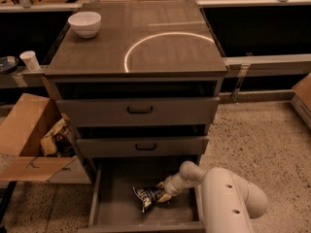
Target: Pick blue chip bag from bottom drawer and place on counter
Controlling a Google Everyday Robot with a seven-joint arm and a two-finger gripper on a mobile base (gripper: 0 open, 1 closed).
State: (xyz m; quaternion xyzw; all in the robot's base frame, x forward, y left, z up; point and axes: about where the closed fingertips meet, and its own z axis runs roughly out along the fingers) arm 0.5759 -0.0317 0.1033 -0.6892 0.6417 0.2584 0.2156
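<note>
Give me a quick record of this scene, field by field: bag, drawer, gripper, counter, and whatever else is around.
bag: blue chip bag lying on the drawer floor, right of middle
drawer: bottom drawer pulled open
gripper: gripper down inside the drawer, at the bag's right edge
counter: counter has no bag on it; white bowl near its back left corner
floor, left of cabinet: open cardboard box

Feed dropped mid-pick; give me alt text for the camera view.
The robot's end effector sits at the right edge of a small wrinkly dark-blue foil chip bag lying on the floor of the open grey metal bottom drawer. Above it are two grey drawer fronts with black handles, and the dark grey-brown counter holds a white bowl at its back-left corner.
</note>
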